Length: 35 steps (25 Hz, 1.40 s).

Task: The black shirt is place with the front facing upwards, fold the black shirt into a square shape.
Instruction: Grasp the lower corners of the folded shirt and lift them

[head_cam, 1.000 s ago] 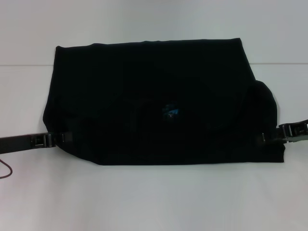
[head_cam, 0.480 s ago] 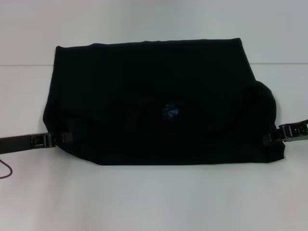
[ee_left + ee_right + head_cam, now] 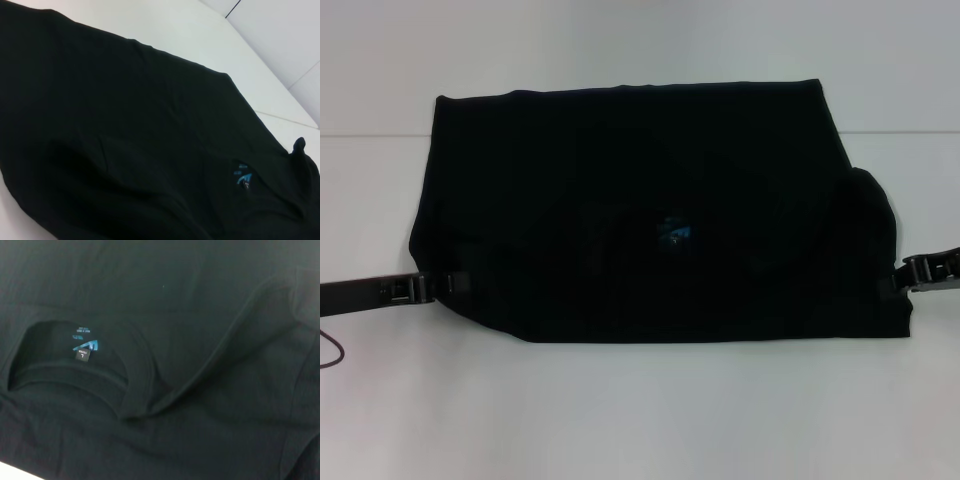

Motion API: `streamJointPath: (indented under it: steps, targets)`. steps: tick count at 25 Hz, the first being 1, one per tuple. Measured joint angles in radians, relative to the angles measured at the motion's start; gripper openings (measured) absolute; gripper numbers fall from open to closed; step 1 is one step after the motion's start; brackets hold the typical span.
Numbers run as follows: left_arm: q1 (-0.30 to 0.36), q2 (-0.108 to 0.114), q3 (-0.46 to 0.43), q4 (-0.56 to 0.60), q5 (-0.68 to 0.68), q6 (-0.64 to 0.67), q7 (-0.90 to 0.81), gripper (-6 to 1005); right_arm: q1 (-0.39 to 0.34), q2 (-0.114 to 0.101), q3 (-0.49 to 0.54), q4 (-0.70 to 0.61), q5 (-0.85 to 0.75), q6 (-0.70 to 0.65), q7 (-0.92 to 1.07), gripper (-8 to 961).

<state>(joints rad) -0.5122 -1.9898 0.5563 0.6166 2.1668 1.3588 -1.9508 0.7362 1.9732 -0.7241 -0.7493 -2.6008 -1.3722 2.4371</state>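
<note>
- The large black fabric shirt [image 3: 650, 215] is lying spread across the middle of the white table [image 3: 640, 410], folded into a wide, roughly rectangular shape with a straight far edge and a straight near edge.
- A small blue neck tag [image 3: 675, 232] is showing near the centre of the cloth (in the right wrist view it is sitting inside the round neck opening, a small dark size label just under it).
- The sleeve on the robot's right side [image 3: 868, 215] is bulging outward as a rounded lump beyond the otherwise straight side edge.
- The left gripper [image 3: 448, 285] is sitting low at the shirt's left edge, near the front corner, its tip touching the fabric; whether it is pinching the cloth I cannot tell.
- The right gripper [image 3: 898, 282] is resting at the shirt's right edge, just below the bulging sleeve, against the cloth; its grip is likewise not readable.
- A thin dark cable [image 3: 332, 350] is curling on the table at the far left.
</note>
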Motion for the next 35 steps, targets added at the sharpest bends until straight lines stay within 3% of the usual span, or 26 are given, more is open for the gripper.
streamJointPath:
  steps: [16, 22, 24, 35]
  targets:
    - [0.000, 0.003, 0.003, 0.000, -0.011, 0.005, -0.005, 3, -0.023, -0.018, 0.024, -0.064, 0.006, -0.057, -0.002, 50]
    - [0.000, 0.003, 0.005, 0.000, -0.012, 0.005, -0.005, 2, -0.025, -0.018, 0.021, -0.065, 0.001, -0.055, -0.003, 213]
    - [0.000, 0.002, 0.005, 0.000, -0.012, 0.005, -0.005, 2, -0.025, -0.018, 0.018, -0.063, 0.001, -0.051, -0.002, 457]
    - [0.000, 0.002, 0.005, 0.000, -0.012, 0.002, -0.004, 3, -0.019, -0.006, 0.013, -0.041, 0.001, -0.017, -0.006, 699]
